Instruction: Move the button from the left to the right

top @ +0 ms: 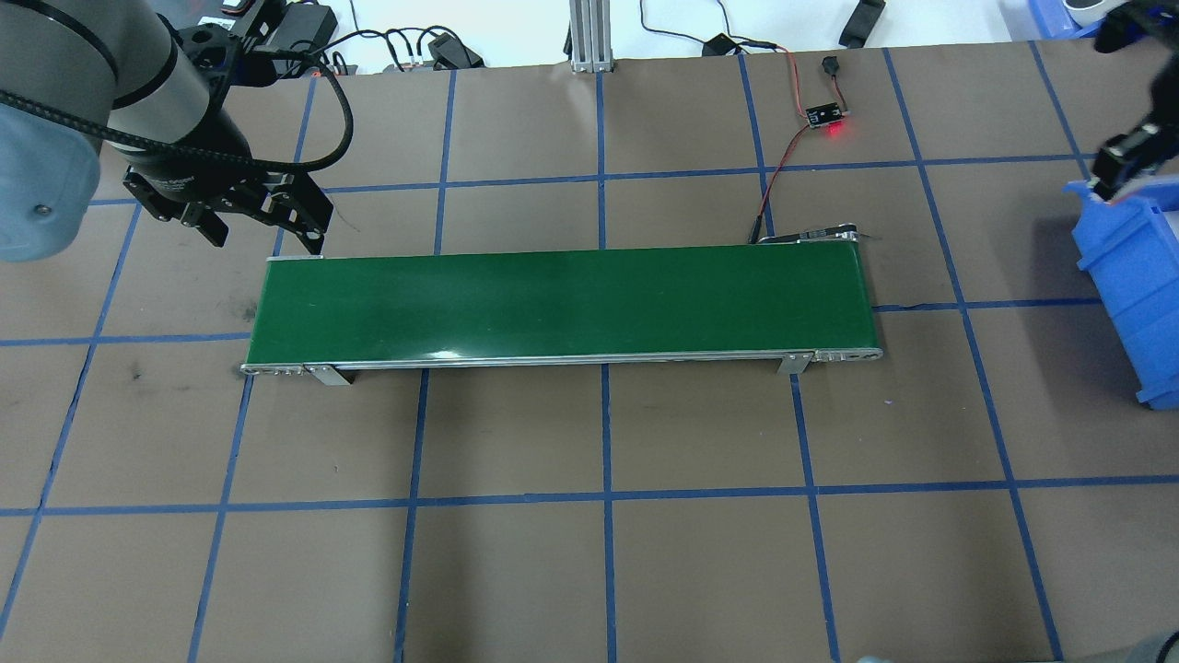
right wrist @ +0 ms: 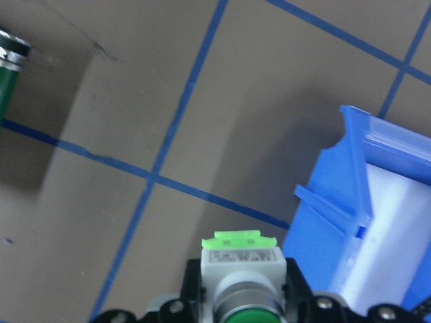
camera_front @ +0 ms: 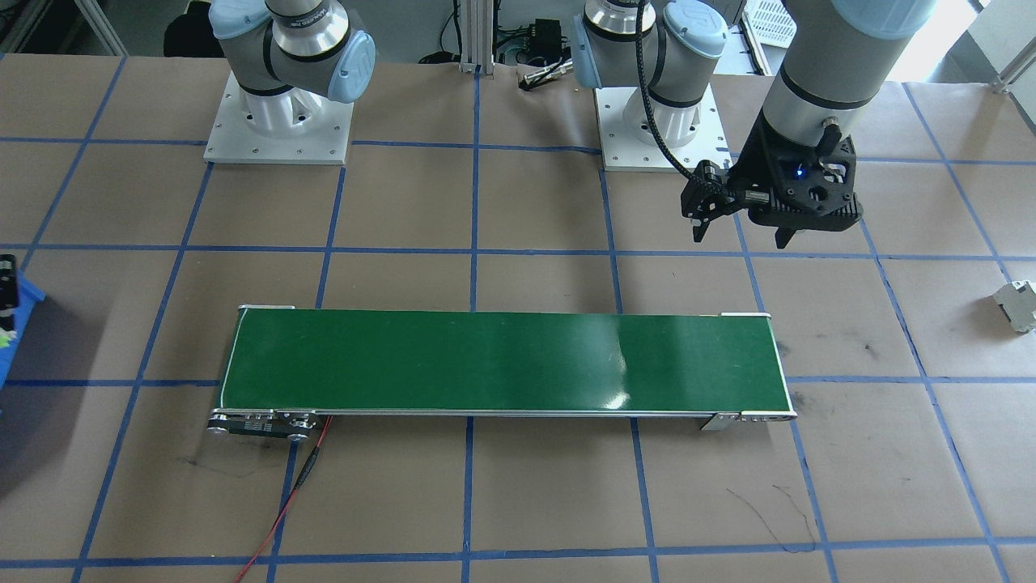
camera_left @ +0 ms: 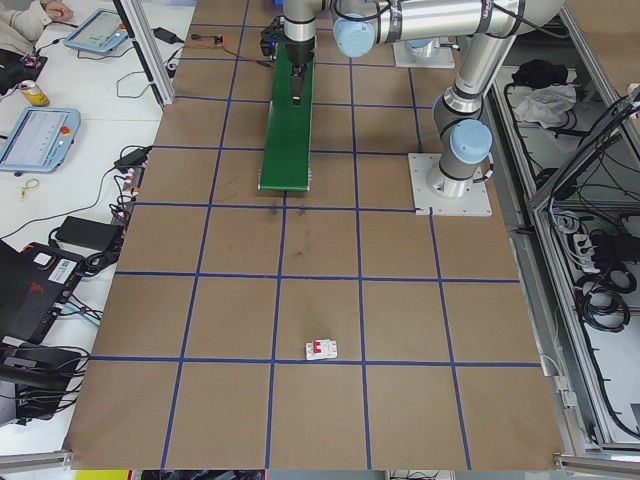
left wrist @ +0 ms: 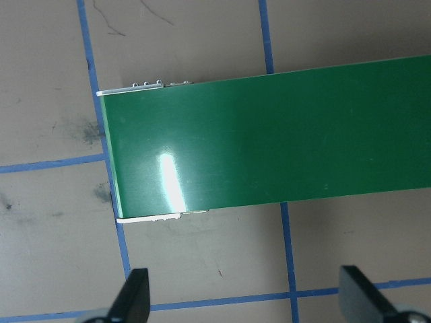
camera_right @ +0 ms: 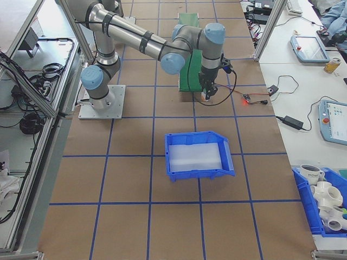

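We carry the button (right wrist: 240,286), pinched in our right claw (right wrist: 240,311), and next must lower it into the bin (right wrist: 377,222); left claw (left wrist: 246,299) spread.

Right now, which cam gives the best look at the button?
The right wrist view: the button fills the bottom centre, green cap and label plain, held in the right tool. The exterior right view shows only a small speck at that tool's tip. The other views do not show it.
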Action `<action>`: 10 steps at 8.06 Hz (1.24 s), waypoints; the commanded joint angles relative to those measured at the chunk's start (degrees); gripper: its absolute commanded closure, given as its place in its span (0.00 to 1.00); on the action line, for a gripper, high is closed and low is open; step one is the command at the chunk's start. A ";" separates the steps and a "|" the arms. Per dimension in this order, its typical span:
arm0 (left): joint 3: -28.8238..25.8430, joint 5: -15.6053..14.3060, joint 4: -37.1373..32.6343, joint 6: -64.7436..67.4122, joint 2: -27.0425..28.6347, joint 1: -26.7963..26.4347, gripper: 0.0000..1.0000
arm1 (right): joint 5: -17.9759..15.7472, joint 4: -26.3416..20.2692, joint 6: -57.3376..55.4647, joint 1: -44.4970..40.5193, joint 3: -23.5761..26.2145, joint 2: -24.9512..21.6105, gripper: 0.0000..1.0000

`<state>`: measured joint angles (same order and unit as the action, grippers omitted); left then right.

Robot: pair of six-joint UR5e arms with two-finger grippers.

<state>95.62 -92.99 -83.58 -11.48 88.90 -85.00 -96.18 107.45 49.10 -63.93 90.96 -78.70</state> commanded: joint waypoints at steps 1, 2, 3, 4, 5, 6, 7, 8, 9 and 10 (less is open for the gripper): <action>-0.35 -0.01 -0.52 0.50 -0.04 0.10 0.00 | 0.99 3.00 24.22 13.97 0.00 1.00 1.00; -0.35 0.26 -0.53 0.58 0.22 0.02 0.00 | 1.09 5.21 27.86 16.44 0.00 4.05 1.00; -0.35 0.00 -0.88 0.67 -0.04 -0.42 0.00 | 1.17 10.71 33.90 17.16 0.35 8.61 1.00; -0.43 1.48 -1.31 0.85 -0.48 -0.69 0.00 | 1.00 14.42 41.53 17.26 0.44 12.31 1.00; -0.43 3.23 -1.40 0.85 -0.74 -0.69 0.00 | 1.00 16.28 44.39 17.26 0.44 15.48 1.00; -0.09 3.42 -3.06 1.72 -1.44 -0.86 0.00 | 1.17 18.04 47.29 17.26 0.53 17.77 1.00; -0.34 3.77 -4.47 3.82 -1.71 -0.95 0.00 | 1.35 18.84 47.84 17.26 0.88 18.23 0.97; -0.09 3.60 -4.48 4.19 -1.71 -1.04 0.00 | 1.26 18.85 47.76 17.26 0.97 18.24 0.69; 0.00 3.60 -4.48 4.19 -1.71 -1.04 0.00 | 1.18 18.85 47.76 17.26 1.06 17.97 0.23; 0.27 3.51 -4.66 4.19 -1.89 -1.13 0.00 | 1.09 18.76 47.15 17.26 1.06 17.54 0.11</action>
<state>95.54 -89.41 -87.90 -7.58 87.23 -86.01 -94.97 126.13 96.64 -46.67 91.92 -60.78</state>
